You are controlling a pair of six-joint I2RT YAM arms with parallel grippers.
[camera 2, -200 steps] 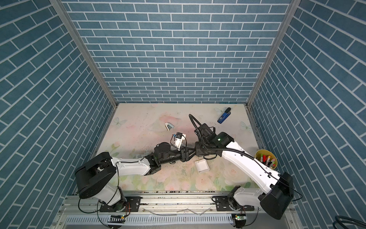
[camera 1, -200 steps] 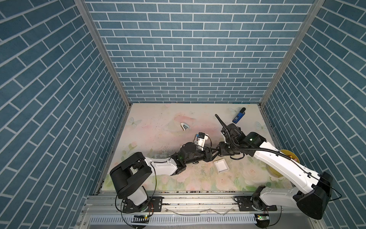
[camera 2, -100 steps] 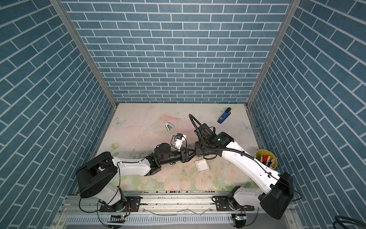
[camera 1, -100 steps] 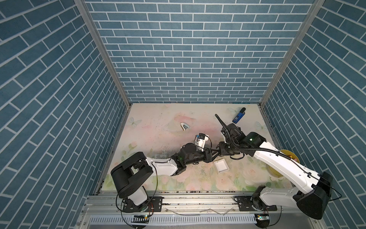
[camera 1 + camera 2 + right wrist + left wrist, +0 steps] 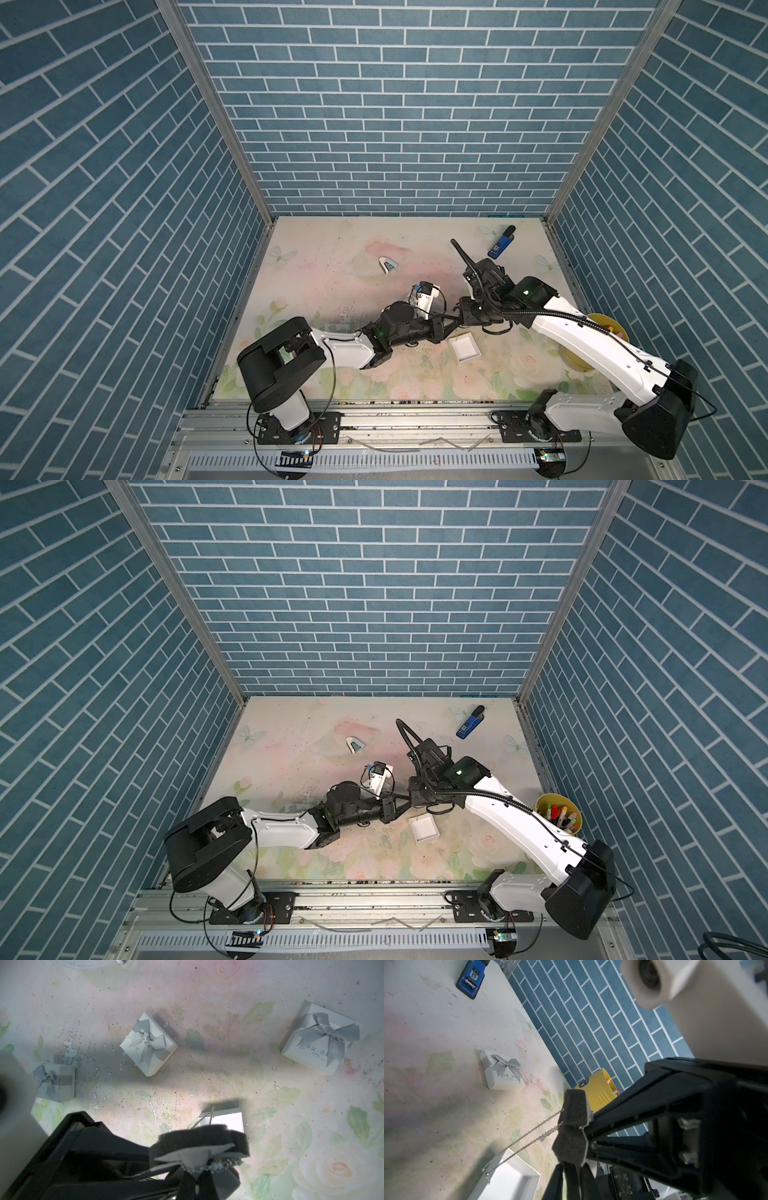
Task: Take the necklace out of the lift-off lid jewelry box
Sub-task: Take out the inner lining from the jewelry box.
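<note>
Two arms meet tip to tip over the middle of the floral surface (image 5: 332,257).

Right hand (image 5: 204,1175): its pads are pressed together, pinching the necklace (image 5: 542,1138) at the upper end of the chain.

Left hand (image 5: 569,1147): its pads sit close together against the same stretch of chain. Whether they actually grip it cannot be told.

Necklace: it hangs from the meeting point of the two hands, above the surface. Both strands slope down toward the open white base of the jewelry box (image 5: 464,353), which lies just near-right of the hands. The lowest links hang at the rim of the base, and whether they touch it cannot be told.

Other items: three white gift boxes with grey bows (image 5: 148,1043) rest on the surface nearby. A blue stapler (image 5: 500,248) lies at the far right. A yellow cup of markers (image 5: 559,812) stands at the right edge.
</note>
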